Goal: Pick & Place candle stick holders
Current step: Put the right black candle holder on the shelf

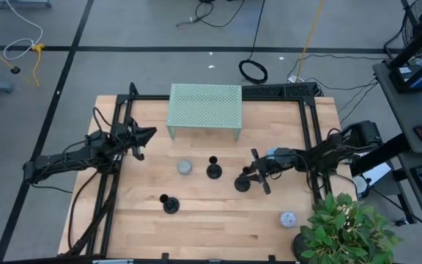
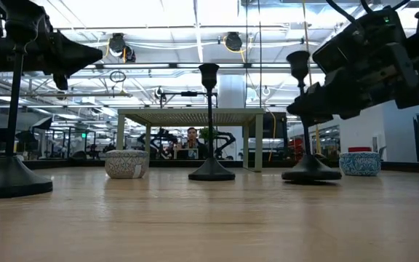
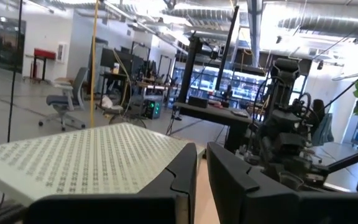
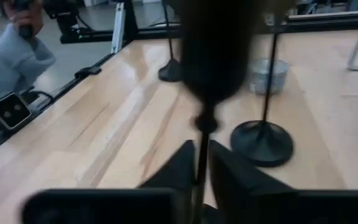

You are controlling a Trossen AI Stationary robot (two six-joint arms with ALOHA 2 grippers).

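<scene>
Three black candle stick holders stand on the wooden table: one mid-table (image 1: 213, 171), one nearer the front (image 1: 170, 204) and one to the right (image 1: 242, 183). My right gripper (image 1: 250, 174) is shut on the right holder, whose blurred cup top (image 4: 216, 56) rises before the wrist camera. In the low view this holder (image 2: 309, 172) appears to rest on its dome base, stem slightly tilted. My left gripper (image 1: 146, 136) is shut and empty, raised over the table's left side, near the green rack (image 1: 204, 110). My right gripper pinches the right holder's thin stem (image 4: 202, 134) between its two fingers, below the cup top. The fingers come roughly level from the table's right side and lie across the stem. The base (image 2: 311, 175) seems to be on the table; I cannot tell for sure.
A green perforated rack stands at the table's far middle. A grey puck (image 1: 184, 167) lies beside the middle holder and a speckled puck (image 1: 288, 218) lies front right, near a potted plant (image 1: 346, 231). A person's sleeve and hand (image 4: 17, 43) show beyond the table's front edge.
</scene>
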